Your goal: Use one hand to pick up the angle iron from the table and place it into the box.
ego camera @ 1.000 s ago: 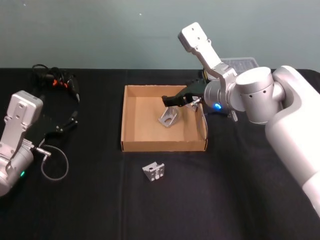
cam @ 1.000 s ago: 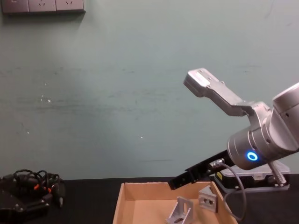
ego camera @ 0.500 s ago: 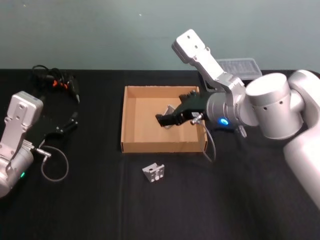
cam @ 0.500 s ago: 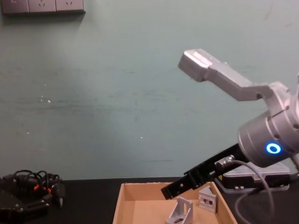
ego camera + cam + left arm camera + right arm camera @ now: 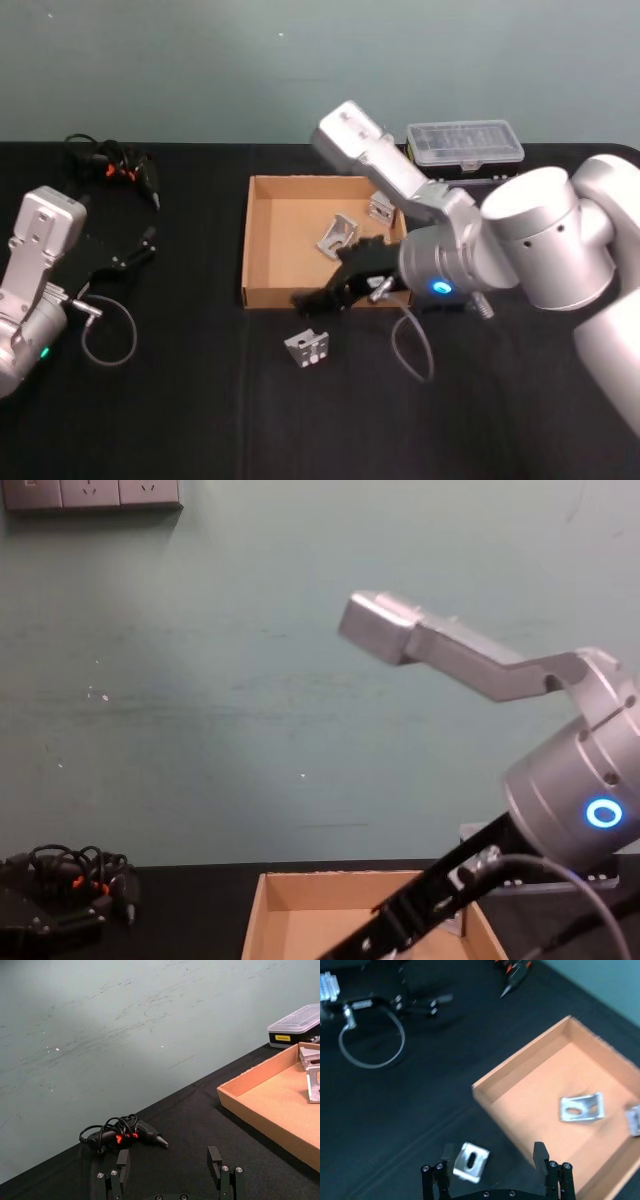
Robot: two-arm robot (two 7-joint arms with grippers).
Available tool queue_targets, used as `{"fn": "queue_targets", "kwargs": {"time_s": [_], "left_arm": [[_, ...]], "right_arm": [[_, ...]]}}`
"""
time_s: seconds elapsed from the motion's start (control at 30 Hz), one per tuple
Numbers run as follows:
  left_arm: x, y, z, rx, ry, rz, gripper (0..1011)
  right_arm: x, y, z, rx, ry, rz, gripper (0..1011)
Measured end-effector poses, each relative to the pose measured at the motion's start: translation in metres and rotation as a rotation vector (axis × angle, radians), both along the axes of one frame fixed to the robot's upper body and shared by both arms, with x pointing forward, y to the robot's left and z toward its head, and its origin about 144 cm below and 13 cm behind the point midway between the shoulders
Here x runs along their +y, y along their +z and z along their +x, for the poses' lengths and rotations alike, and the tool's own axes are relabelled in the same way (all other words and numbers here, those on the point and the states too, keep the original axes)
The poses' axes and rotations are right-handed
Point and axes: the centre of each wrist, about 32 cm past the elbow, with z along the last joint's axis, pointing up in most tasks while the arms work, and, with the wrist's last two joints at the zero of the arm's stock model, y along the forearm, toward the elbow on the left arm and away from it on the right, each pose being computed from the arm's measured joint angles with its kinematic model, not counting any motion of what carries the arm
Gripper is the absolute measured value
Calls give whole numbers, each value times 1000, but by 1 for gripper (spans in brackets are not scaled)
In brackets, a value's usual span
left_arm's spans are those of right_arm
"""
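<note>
Angle iron (image 5: 468,1161) lies under my open right gripper (image 5: 493,1156), on the tabletop (image 5: 180,420) just outside the cardboard box's (image 5: 245,240) near wall. It looks stiff, light and slick, so I'd pinch one flat flange. My left gripper (image 5: 168,1152) is parked open.

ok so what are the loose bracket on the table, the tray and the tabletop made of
The angle iron looks like bare metal, likely aluminium or steel: silver-grey, dull sheen, slotted hole. The box looks like tan cardboard: matte, thin low walls. The table is matte black with no glare; cloth or coated board, cannot tell which.
</note>
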Motion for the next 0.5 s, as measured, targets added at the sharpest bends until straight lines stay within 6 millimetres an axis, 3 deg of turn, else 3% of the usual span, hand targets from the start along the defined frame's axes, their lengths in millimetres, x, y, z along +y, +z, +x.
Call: {"fn": "queue_targets", "kwargs": {"time_s": [0.5], "left_arm": [[0, 0, 0, 0, 0, 0, 1011]], "right_arm": [[24, -9, 11, 177, 51, -98, 1000]]}}
